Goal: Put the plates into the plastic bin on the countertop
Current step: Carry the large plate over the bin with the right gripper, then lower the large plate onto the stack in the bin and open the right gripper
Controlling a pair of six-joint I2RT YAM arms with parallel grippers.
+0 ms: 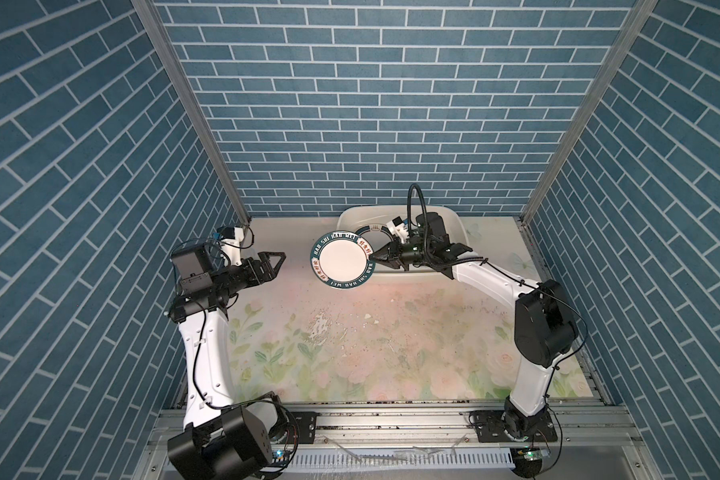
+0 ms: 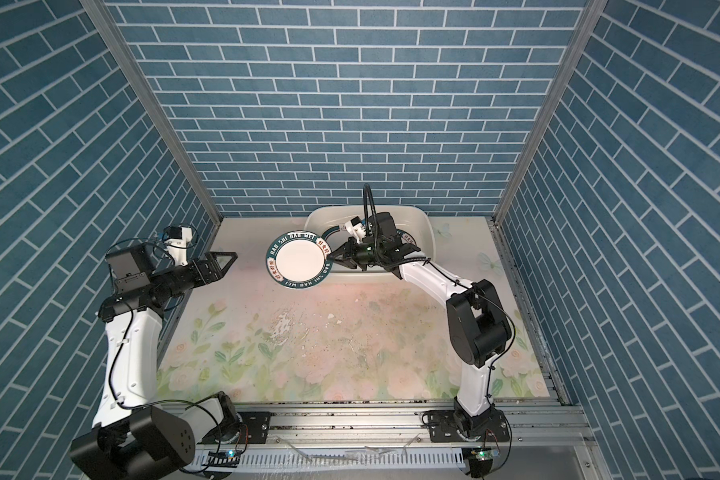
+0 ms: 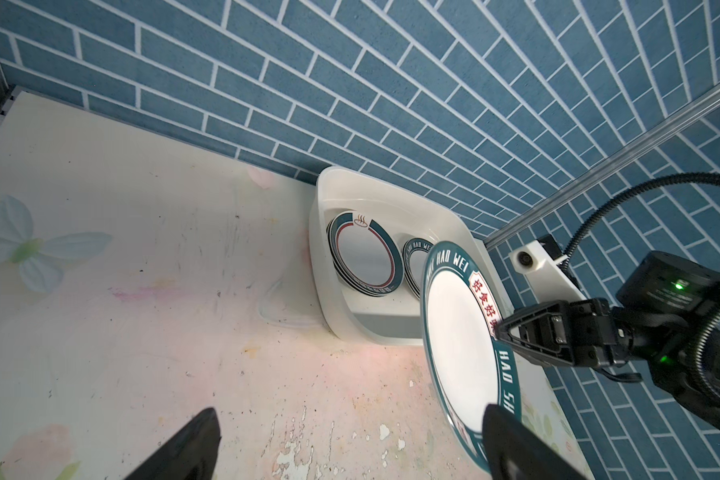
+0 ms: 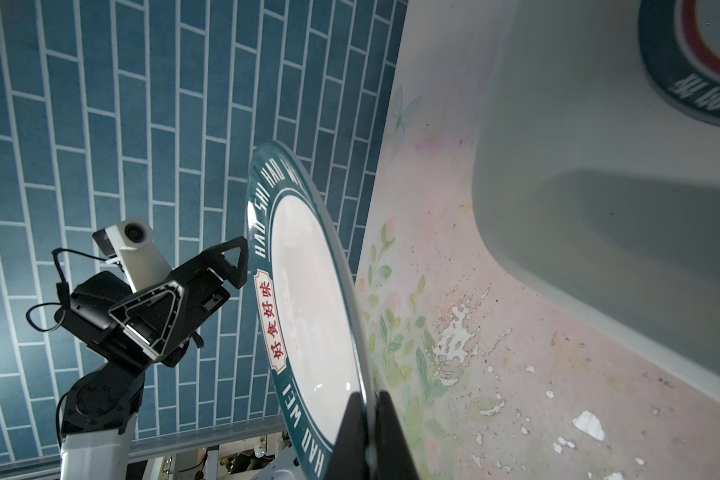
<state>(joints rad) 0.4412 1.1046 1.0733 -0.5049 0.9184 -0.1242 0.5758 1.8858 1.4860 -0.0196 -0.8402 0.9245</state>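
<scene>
Top views / R pincer (image 1: 373, 258): mine, clamped on the right rim of the lettered plate (image 1: 344, 259).
Top views / plate pos: up off the counter (image 1: 350, 332), face toward the cam, overlapping the bin (image 1: 371, 209) at its front-left corner, mostly outside it.
Top views / L pincer (image 1: 277, 266): fingers apart, empty, left of the plate w/ a clear gap.
Top views / in bin: red-ring plate (image 1: 366, 230) shows as a teal arc, rest hid by my R arm.
L wrist / L pincer (image 3: 352, 409): two dark tips wide apart, nothing btwn them.
L wrist / bin (image 3: 321, 199): against the brick wall (image 3: 391, 83); red-ring plate (image 3: 364, 257) tops a stack, second lettered plate (image 3: 412, 259) beside it, partly behind the held one (image 3: 458, 332).
R wrist / R pincer (image 4: 368, 399): tips shut on the plate rim, one each side.
R wrist / plate (image 4: 308, 291): seen near edge-on, steeply tilted; counter (image 4: 516, 332) and bin wall (image 4: 599, 166) behind it.
R wrist / L pincer (image 4: 208, 291): beyond the plate, open.
</scene>
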